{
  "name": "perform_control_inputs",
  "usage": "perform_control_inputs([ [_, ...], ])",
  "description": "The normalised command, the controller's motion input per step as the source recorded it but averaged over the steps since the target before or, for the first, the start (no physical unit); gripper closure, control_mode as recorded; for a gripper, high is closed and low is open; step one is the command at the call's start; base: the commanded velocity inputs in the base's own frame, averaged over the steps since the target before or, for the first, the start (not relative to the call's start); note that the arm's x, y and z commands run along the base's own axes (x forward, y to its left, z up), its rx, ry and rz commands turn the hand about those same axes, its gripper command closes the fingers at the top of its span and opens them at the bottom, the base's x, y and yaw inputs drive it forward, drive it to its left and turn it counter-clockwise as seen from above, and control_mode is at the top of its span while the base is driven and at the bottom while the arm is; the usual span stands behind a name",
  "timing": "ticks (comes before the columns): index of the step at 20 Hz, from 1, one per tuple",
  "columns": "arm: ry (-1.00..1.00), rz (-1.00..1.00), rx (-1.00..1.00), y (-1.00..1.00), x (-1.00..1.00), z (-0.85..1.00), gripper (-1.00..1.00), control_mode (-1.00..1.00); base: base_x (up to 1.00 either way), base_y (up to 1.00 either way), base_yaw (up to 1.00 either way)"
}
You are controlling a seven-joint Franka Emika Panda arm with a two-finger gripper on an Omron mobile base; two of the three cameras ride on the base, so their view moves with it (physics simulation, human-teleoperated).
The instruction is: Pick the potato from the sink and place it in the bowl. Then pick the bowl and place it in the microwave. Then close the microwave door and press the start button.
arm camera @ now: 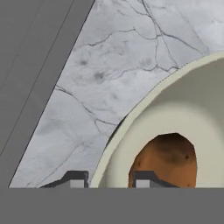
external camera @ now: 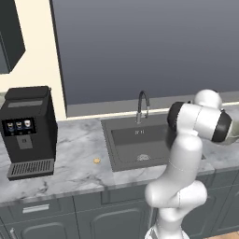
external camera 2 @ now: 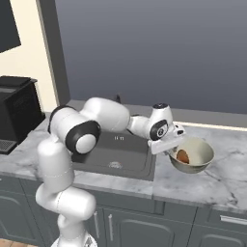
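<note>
Leftmost, a black coffee machine (external camera: 29, 130) standing on the marble counter (external camera: 70, 163), with a tiny pale-yellow bit (external camera: 96, 160) lying on the stone between machine and basin

Next along, the sink (external camera: 135, 142), dark grey, set into the counter with a curved faucet (external camera: 142, 105) behind it and a round drain (external camera: 143, 157) on its floor; no potato seen inside the basin

To the right of the sink, in the right base view, the bowl (external camera 2: 193, 155) resting on the marble just beside the basin's edge, cream inside, tilted slightly toward the camera. Inside it, the potato (external camera 2: 183, 156), orange-brown, lying against the near-left inner wall

At the bowl's left rim, the gripper (external camera 2: 172, 148), reaching in from the sink side, hand angled down onto the edge. From the hand view, the two dark fingertips (arm camera: 75, 180) straddling the bowl's rim: one outside over the counter, the other inside just in front of the potato (arm camera: 168, 155). Jaws partly drawn in around the rim; firm contact with the wall not resolvable, so closed-on-bowl or merely closing cannot be told

Beyond the bowl, bare marble running on to the right
</note>
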Motion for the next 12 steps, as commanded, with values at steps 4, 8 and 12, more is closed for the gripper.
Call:
perform_control_inputs([
  [4, 0.00, -0.01, -0.02, 0.11, -0.31, -0.01, 1.00, -1.00, 0.00, 0.00, 0.00],
  [8, -0.11, 0.00, -0.04, 0.25, -0.49, 0.16, 1.00, -1.00, 0.00, 0.00, 0.00],
  [12, 0.01, 0.02, 0.00, 0.17, -0.31, 0.96, 1.00, -1.00, 0.00, 0.00, 0.00],
])
